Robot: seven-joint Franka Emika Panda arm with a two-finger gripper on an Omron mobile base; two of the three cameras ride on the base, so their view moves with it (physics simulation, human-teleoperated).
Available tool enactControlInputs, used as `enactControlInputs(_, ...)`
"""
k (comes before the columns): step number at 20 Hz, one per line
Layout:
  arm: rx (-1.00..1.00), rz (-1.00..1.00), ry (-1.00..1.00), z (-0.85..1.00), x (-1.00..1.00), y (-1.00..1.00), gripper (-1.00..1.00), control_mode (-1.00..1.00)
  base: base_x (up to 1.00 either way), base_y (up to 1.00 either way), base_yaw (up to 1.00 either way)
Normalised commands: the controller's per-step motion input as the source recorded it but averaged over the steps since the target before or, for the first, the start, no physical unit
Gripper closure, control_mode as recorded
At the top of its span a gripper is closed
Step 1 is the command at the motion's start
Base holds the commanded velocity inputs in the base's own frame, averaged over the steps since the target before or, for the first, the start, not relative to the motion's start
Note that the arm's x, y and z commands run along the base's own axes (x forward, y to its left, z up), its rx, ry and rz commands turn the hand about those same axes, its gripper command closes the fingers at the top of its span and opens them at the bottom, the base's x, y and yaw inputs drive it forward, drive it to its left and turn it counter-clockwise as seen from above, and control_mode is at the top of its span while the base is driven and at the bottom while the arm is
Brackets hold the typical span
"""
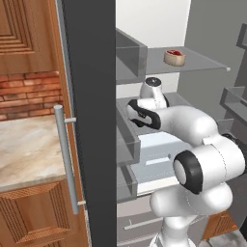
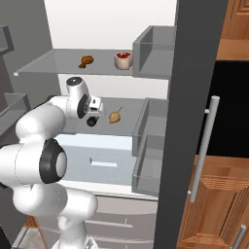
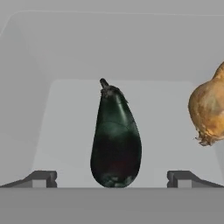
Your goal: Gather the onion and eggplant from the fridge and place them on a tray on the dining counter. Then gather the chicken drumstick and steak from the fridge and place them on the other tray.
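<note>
A: In the left base view, what do you see?
B: The fridge (image 1: 91, 120) stands open, its dark door edge upright with a silver handle (image 1: 66, 159). The steak (image 1: 174, 57) sits on the upper shelf. The arm reaches onto the middle shelf; its hand is hidden behind the wrist.

A: And the right base view?
B: The chicken drumstick (image 2: 86, 61) and steak (image 2: 123, 60) lie apart on the upper shelf. Below, the gripper (image 2: 91, 119) hangs just left of the onion (image 2: 115, 116), not touching it. The jaws are too small to judge there.

A: The hand view?
B: The fingertips (image 3: 41, 178) stand wide apart, empty. The eggplant (image 3: 116, 142) lies between them, stem pointing away; the onion (image 3: 209, 109) is at the right edge.
</note>
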Motion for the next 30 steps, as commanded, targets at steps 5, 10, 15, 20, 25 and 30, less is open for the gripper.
enactControlInputs(5,0.00,0.00,0.00,-0.16,0.06,0.00,-1.00,-1.00,0.00,0.00,0.00)
enactControlInputs(10,0.00,0.00,0.00,-0.16,0.06,0.00,-1.00,-1.00,0.00,0.00,0.00)
enactControlInputs(15,0.00,0.00,0.00,-0.17,0.14,0.00,-1.00,-1.00,0.00,0.00,0.00)
enactControlInputs(20,0.00,0.00,0.01,-0.19,0.13,0.00,-1.00,-1.00,0.00,0.00,0.00)
enactControlInputs(25,0.00,0.00,0.03,-0.23,0.05,0.00,1.00,-1.00,0.00,0.00,0.00)
enactControlInputs(30,0.00,0.00,0.03,-0.04,0.01,0.00,1.00,-1.00,0.00,0.00,0.00)
